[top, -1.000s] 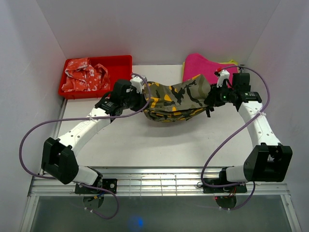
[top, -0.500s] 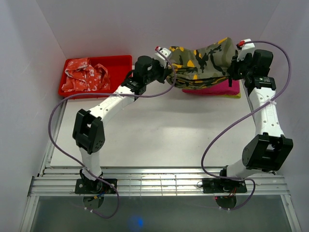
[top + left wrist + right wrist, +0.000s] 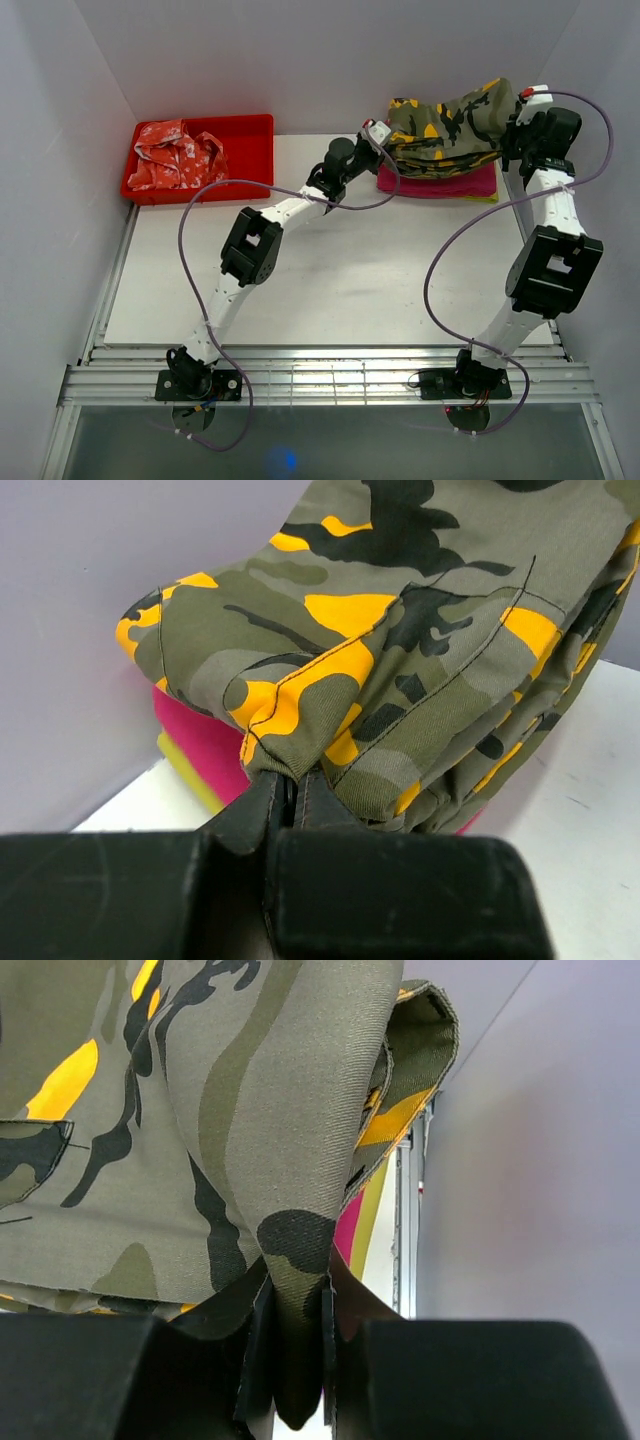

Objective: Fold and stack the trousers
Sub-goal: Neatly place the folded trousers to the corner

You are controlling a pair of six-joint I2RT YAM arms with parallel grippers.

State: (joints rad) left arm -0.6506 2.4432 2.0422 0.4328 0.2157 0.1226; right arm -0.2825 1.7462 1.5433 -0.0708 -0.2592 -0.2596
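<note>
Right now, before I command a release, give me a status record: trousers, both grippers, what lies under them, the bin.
trousers: folded camouflage bundle, far right, held at both ends
left gripper: shut on the trousers' left end
right gripper: shut on the trousers' right end
under trousers: pink folded cloth over a yellow-green layer
contact: trousers' underside is still in the air above the pink folded cloth
red bin: far left, holds the red-and-white garment

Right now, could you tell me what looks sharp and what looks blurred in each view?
Top external: even, soft light, all sharp. Left wrist: the trousers show crisp stitching; the left gripper is a dark, soft-edged mass. Right wrist: cloth weave sharp, the right gripper equally dark and blurred.
</note>
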